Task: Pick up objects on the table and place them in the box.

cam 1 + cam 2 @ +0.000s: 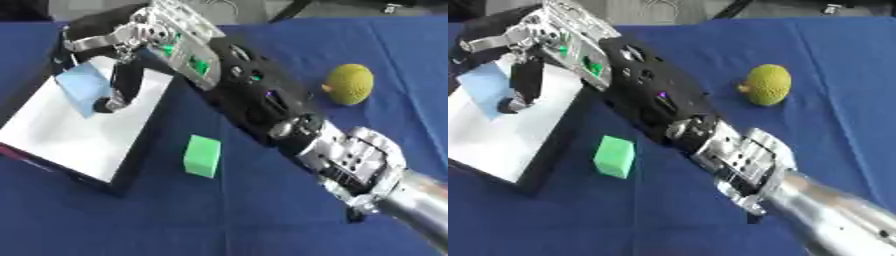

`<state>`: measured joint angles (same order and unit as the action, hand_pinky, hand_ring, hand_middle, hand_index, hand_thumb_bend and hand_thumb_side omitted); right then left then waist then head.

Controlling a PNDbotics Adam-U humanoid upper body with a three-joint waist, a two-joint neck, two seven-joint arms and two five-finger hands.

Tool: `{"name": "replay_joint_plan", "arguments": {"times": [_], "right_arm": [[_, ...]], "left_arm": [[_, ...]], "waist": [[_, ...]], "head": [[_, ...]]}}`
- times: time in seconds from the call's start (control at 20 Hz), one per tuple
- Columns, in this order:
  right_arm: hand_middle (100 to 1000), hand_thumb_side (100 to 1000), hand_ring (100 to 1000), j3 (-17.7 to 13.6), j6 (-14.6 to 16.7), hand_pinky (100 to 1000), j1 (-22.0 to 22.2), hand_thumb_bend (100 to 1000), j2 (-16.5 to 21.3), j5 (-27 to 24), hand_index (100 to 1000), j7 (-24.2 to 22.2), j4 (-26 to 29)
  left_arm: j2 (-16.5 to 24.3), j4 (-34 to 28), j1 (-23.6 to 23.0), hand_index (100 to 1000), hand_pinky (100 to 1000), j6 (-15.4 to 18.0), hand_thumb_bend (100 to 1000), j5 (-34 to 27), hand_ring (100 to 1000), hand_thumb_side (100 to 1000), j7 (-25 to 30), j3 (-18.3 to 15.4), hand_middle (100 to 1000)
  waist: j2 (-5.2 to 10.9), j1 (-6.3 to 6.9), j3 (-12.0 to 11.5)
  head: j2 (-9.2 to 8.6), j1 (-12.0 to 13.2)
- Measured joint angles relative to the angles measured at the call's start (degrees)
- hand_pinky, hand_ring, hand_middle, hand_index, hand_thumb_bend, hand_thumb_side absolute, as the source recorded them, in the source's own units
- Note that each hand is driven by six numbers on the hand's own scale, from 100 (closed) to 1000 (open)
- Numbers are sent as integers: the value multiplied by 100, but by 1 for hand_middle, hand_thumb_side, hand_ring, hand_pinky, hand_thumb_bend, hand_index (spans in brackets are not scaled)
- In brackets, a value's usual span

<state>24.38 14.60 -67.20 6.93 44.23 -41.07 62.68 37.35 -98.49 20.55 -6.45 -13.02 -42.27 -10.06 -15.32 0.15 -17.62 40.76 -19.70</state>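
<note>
My right hand reaches from the lower right across to the upper left and hangs over the box, a shallow dark-walled box with a white inside. Its fingers curl down round a light blue block, which is tilted just above the box's far end. A green block lies on the blue cloth right beside the box's right wall. A yellow-green, bumpy round fruit sits on the cloth at the right. My left hand shows in no view.
A blue cloth covers the table. My right forearm runs diagonally over the middle, between the green block and the fruit. Dark objects stand past the table's far edge.
</note>
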Motion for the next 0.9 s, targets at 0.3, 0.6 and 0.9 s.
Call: {"name": "replay_joint_plan", "arguments": {"times": [0.3,0.6,0.9], "right_arm": [[529,100,703,-74,106,823,125,282,-147,423,689,347,-492],[808,328,895,-165,250,916,116,535,-160,602,860,545,-617],[793,294,874,-329,219,912,-40,496,33,483,855,703,-473]], "left_arm": [[0,-372,124,873,648,-81,591,73,779,608,108,120,848],[0,-546,126,874,648,-162,596,164,779,604,153,164,848],[0,-564,105,873,650,-205,597,181,780,599,115,162,849]], "waist": [[-59,-14,-34],[-62,-14,-43],[-62,-21,4]], "head": [[-20,-68],[-21,-78],[-17,-9]]}}
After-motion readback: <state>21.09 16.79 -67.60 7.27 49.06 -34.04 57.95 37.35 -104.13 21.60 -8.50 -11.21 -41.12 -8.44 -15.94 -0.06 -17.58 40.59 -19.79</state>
